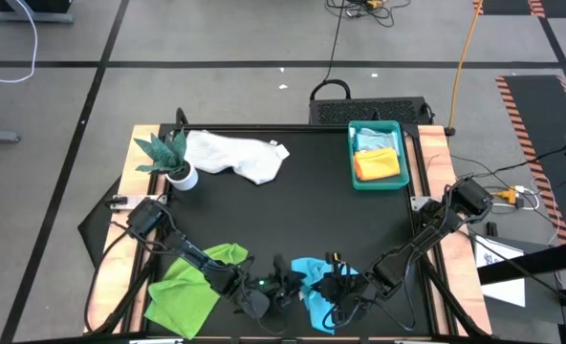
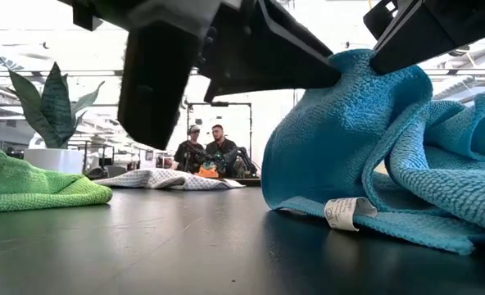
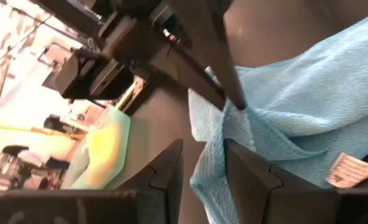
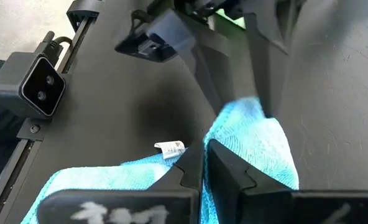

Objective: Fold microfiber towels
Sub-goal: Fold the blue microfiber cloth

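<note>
The bright turquoise-blue towel lies bunched near the table's front edge, with one part drawn up into a peak. My right gripper is shut on that peak. My left gripper comes in from the left, half open, its fingers on either side of the towel's raised edge. The lime green towel lies crumpled on the table at the front left. The white-grey towel lies spread at the back. My right gripper pinches a raised fold of the turquoise towel between its two fingers, slanting down from the table's right. That fold is lifted, and the rest of the towel hangs slack onto the table. Whether my left gripper touches the towel edge between its fingers, I cannot tell.
A small plant in a white pot stands at the back left. The teal tray at the back right holds an orange towel and a pale blue towel. People sit in the room beyond the table's far edge.
</note>
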Robot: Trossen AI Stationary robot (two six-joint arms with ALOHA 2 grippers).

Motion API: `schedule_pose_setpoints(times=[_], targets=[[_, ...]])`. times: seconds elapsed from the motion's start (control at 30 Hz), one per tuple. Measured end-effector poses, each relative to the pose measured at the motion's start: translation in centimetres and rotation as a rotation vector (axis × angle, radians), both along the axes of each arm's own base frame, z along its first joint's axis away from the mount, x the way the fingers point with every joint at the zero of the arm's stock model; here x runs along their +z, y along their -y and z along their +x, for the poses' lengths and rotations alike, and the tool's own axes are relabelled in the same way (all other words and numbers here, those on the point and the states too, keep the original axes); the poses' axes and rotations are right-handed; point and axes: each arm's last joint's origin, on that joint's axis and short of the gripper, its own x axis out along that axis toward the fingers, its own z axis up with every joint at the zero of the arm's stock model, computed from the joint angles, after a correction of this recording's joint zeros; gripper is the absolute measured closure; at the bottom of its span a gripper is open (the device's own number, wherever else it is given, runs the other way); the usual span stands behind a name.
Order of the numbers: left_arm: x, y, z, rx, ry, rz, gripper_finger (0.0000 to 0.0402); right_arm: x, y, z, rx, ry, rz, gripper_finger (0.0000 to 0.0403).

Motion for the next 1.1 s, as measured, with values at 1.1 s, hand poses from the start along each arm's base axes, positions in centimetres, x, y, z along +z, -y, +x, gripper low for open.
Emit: schedule_pose_setpoints(times=[1.1], targets=[[-0.1, 0.0, -0.1, -0.010, -0.013, -0.057, 0.0299, 0.0, 0.0, 0.0, -0.012, -0.001, 0.014, 0.0387]])
